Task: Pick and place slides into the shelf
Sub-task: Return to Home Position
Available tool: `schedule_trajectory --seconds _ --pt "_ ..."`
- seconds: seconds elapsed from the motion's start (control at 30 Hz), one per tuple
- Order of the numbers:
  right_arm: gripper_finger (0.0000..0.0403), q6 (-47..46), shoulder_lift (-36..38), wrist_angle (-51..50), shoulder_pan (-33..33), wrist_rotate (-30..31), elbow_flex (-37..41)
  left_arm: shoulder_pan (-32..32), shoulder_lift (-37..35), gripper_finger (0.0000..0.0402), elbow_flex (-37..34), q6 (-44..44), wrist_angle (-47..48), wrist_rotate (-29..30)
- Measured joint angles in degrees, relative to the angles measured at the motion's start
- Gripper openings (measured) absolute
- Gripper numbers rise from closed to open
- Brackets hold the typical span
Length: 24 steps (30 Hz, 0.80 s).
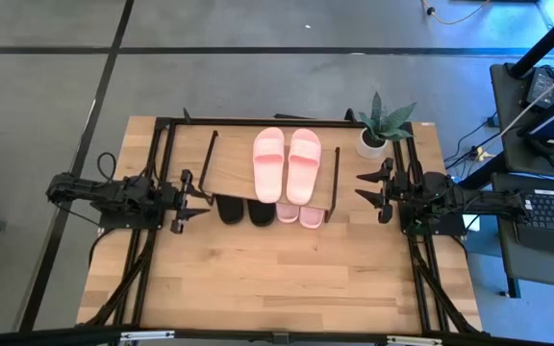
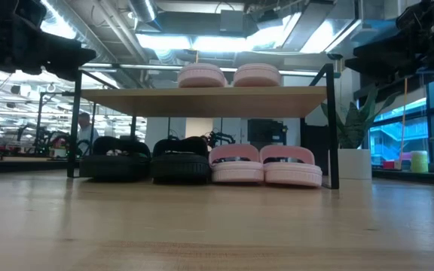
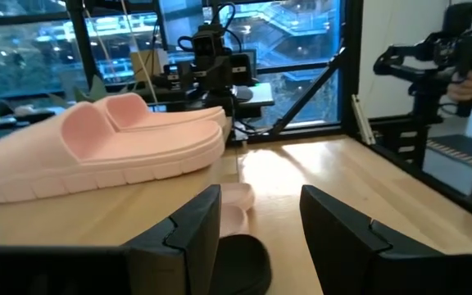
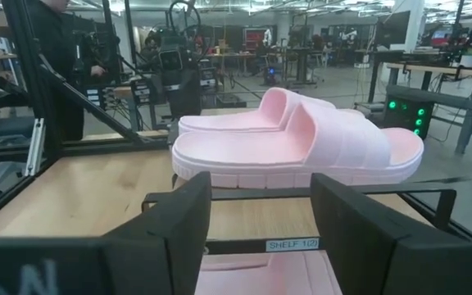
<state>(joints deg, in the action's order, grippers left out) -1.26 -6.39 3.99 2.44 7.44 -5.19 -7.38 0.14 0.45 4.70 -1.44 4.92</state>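
Note:
The shelf stands at the table's far middle on black wire legs. A light pink pair of slides lies on its top board and shows in the low view. Under the board a black pair and a second pink pair rest on the tabletop, their near ends showing in the high view. My left gripper is open and empty, left of the shelf. My right gripper is open and empty, right of the shelf.
A potted plant in a white pot stands at the table's far right, just behind my right gripper. The black frame rails run along both sides of the table. The near half of the wooden tabletop holds nothing.

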Motion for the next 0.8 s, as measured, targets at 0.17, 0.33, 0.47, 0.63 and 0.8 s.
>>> schedule_trajectory --seconds 0.17,0.33,0.47,0.63,0.8 --pt "0.0210 0.2 0.0 0.2 0.0 0.0 0.0 0.2 0.0 0.0161 0.0 1.8 0.0 0.1" --pt "0.0210 1.9 0.0 -0.6 0.0 0.0 0.0 0.2 0.0 0.0161 0.0 1.8 0.1 0.1" --pt "0.0210 4.4 0.1 -0.9 0.0 -0.2 0.0 0.2 0.0 0.0161 0.0 1.9 0.1 0.1" --pt "0.0210 6.0 0.2 0.2 -0.1 -1.6 0.0 0.2 0.0 0.0161 0.0 1.8 0.1 0.1" --pt "0.0210 6.3 0.2 1.0 -0.1 -1.5 0.0 0.2 0.0 0.0161 0.0 1.8 0.1 0.1"
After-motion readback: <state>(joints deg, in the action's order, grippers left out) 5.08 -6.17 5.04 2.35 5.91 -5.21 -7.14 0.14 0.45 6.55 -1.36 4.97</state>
